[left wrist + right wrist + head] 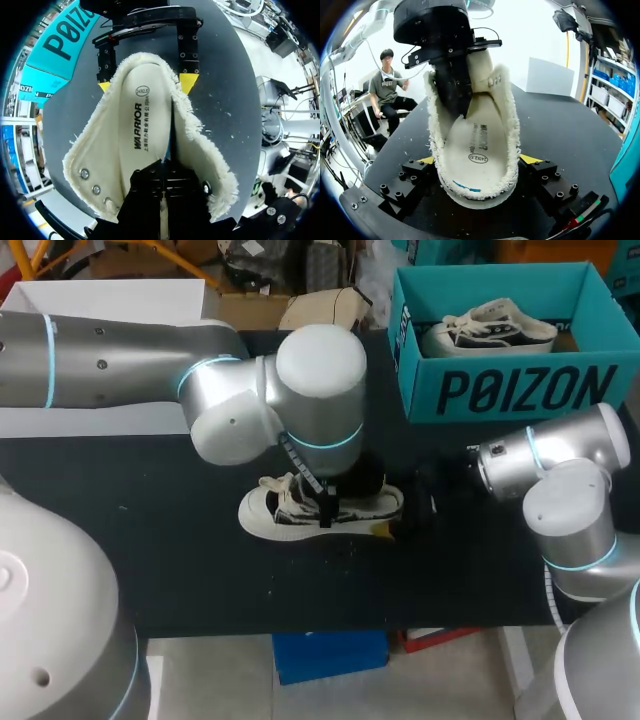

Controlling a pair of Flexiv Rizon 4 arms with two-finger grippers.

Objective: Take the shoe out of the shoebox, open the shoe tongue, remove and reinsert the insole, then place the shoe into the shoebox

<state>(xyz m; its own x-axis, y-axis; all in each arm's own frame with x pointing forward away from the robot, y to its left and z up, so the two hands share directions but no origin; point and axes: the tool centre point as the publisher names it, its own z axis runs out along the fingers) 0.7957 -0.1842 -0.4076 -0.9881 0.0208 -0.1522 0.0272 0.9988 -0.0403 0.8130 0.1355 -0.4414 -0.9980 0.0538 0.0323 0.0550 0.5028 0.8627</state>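
head view: shoe (320, 508) sat at centre of dark worktop (150, 540), toe left. left hand (325, 502) over its opening, right hand (392, 525) at heel. teal shoebox (500, 390) upper right, second shoe (490, 332) inside.
left wrist view: left hand pinched together, sunk into shoe opening; insole (145, 135) lay ahead of it.
right wrist view: right hand clamped on shoe heel, one yellow tip each side.

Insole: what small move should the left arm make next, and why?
Probably lift the left gripper slightly to start peeling the insole out: it is down inside the shoe on the insole, which lies flat, while the right gripper clamps the heel.
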